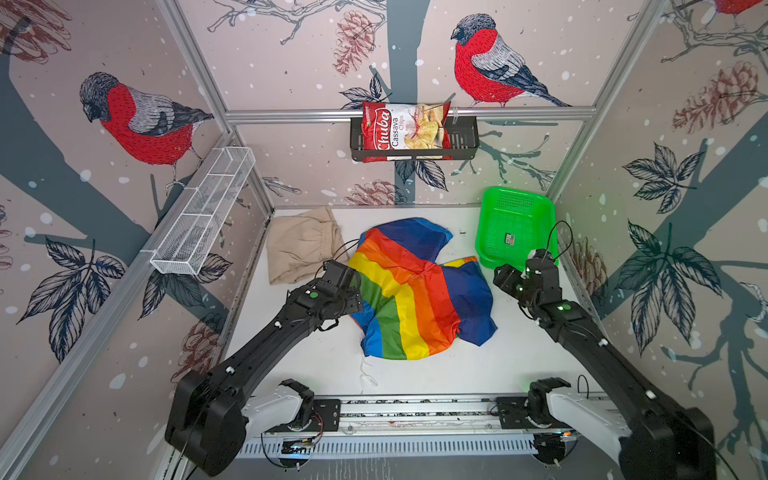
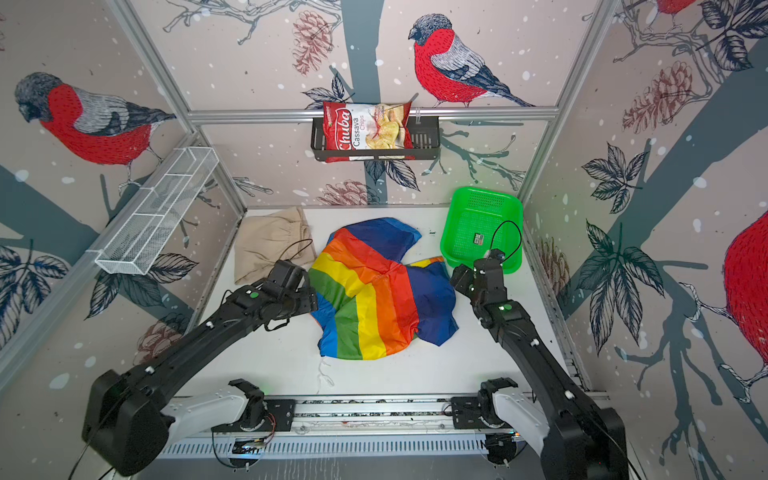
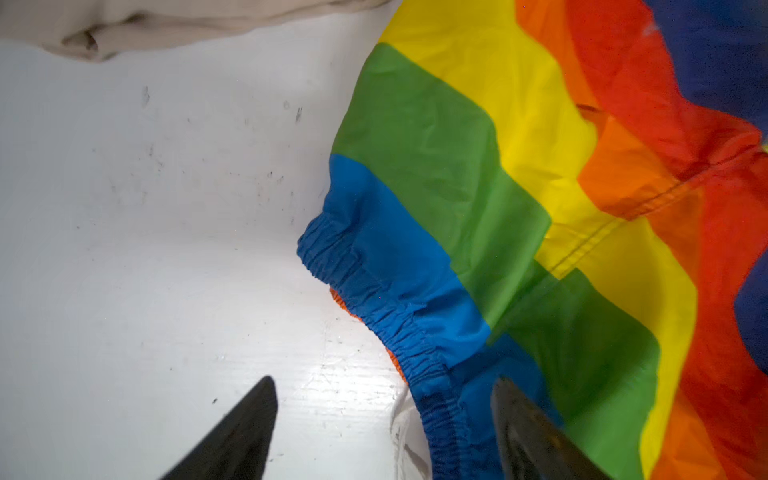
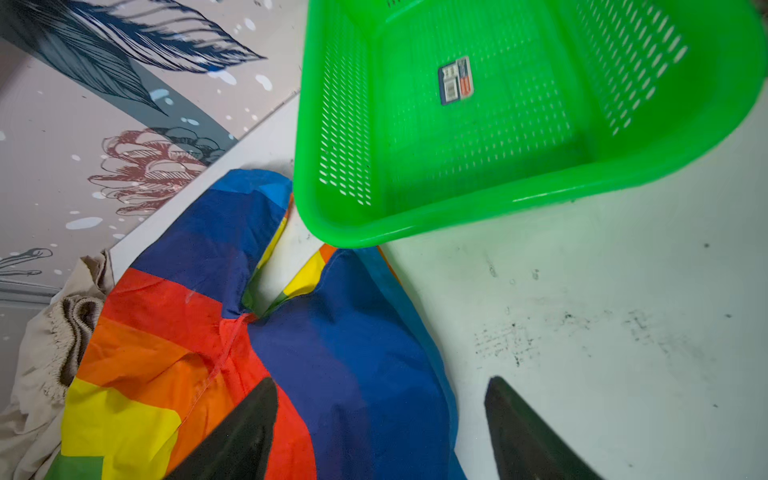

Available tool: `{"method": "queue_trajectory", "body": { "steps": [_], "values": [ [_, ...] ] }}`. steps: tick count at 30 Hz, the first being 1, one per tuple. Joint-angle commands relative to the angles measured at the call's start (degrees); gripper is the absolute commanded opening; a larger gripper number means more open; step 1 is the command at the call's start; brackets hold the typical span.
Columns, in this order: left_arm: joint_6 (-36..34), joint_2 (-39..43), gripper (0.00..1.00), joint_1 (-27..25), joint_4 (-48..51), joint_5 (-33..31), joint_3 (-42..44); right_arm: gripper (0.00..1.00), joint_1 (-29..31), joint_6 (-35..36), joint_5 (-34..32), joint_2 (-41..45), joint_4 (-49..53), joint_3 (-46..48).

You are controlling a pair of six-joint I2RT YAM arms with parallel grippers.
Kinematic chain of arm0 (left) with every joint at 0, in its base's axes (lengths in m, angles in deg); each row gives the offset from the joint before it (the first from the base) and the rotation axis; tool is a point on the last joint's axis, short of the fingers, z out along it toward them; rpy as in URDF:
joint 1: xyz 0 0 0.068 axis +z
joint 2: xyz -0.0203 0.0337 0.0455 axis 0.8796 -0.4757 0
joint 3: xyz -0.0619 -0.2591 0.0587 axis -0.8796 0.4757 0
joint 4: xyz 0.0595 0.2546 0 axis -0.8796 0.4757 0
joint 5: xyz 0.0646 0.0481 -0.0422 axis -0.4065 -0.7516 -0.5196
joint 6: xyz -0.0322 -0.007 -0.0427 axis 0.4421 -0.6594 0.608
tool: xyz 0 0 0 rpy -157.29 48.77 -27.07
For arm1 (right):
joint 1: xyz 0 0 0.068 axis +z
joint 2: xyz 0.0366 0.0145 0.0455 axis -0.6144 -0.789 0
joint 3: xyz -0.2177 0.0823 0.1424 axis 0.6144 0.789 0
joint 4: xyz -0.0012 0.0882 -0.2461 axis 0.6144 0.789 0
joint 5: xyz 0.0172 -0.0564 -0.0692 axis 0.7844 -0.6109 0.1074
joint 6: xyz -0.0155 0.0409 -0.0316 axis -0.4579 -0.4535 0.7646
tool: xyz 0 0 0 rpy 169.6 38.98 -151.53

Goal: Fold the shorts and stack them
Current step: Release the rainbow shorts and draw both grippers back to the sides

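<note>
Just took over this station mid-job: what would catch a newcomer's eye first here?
The rainbow shorts lie spread and rumpled in the middle of the white table. The beige shorts sit at its far left corner, and a bright green basket stands far right, holding only a sticker.

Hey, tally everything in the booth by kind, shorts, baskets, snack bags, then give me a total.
Shorts: 2 (beige shorts, rainbow shorts)
Baskets: 3 (green basket, white wire basket, black wall basket)
Snack bags: 1 (red chips bag)
Total: 6
</note>
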Motion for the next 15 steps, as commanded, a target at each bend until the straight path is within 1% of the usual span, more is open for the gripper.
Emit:
{"method": "queue_trajectory", "body": {
  "steps": [1,2,3,4,5,8,11,15],
  "values": [
    [0.58,-3.13,0.62,0.92,-5.59,0.47,0.53,0.72,-4.76,0.77,12.58,-4.37,-7.06,-0.48],
    [0.55,-4.20,0.55,1.32,-6.82,0.60,0.66,0.64,-6.69,0.27,15.00,-6.20,-8.18,-0.80],
    [0.58,-5.19,0.50,1.62,-7.82,0.73,0.78,0.59,-8.43,-0.54,17.17,-8.04,-9.33,-1.18],
    [0.63,-5.92,0.49,1.96,-8.62,0.68,0.75,0.57,-9.68,-1.32,18.95,-9.50,-10.67,-1.29],
    [0.80,-6.67,0.49,2.36,-9.58,0.82,0.90,0.56,-10.98,-2.29,20.43,-11.01,-12.14,-1.34],
    [0.73,-8.80,0.51,4.22,-12.66,2.37,1.69,0.52,-13.85,-3.72,21.99,-15.90,-15.13,-2.16],
    [-0.13,-11.25,0.51,6.46,-13.39,3.66,1.59,0.48,-16.14,-3.02,22.11,-20.50,-14.53,-4.70],
    [-1.17,-13.15,0.50,9.02,-14.54,5.70,2.42,0.48,-18.94,-1.58,20.49,-24.68,-14.00,-7.92]
  ]
}}
